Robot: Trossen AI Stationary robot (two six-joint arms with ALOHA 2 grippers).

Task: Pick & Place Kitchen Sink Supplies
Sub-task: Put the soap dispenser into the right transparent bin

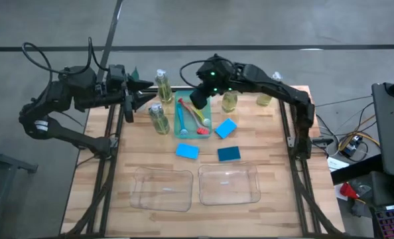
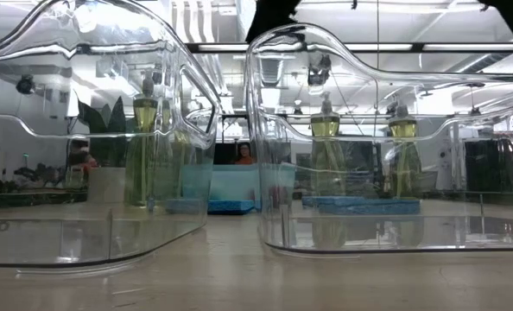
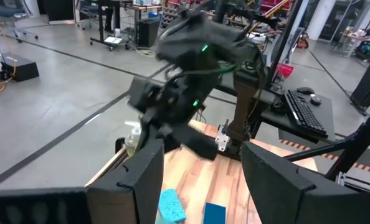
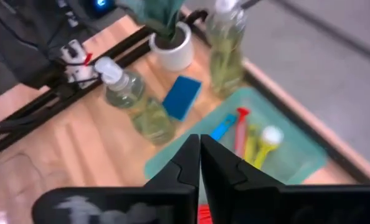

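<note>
Brushes [image 1: 192, 118] — lengthwise in tray [image 1: 181, 99] | right gripper [image 1: 198, 101] — closed above

A grey concrete floor [image 1: 356, 26] with dark seams surrounded the wooden table [image 1: 263, 159]. At three o'clock stood a dark desk with a keyboard [image 3: 304, 111]. Rows of ceiling strip lights [image 2: 213, 47] lit the workshop beyond at twelve o'clock.

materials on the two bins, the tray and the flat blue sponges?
Two clear rectangular bins: likely glossy rigid plastic; the wood shows through them.
Green rectangular tray: probably smooth, slightly translucent plastic.
Flat blue rectangular sponges: matte, likely foam, though no texture is visible.
</note>
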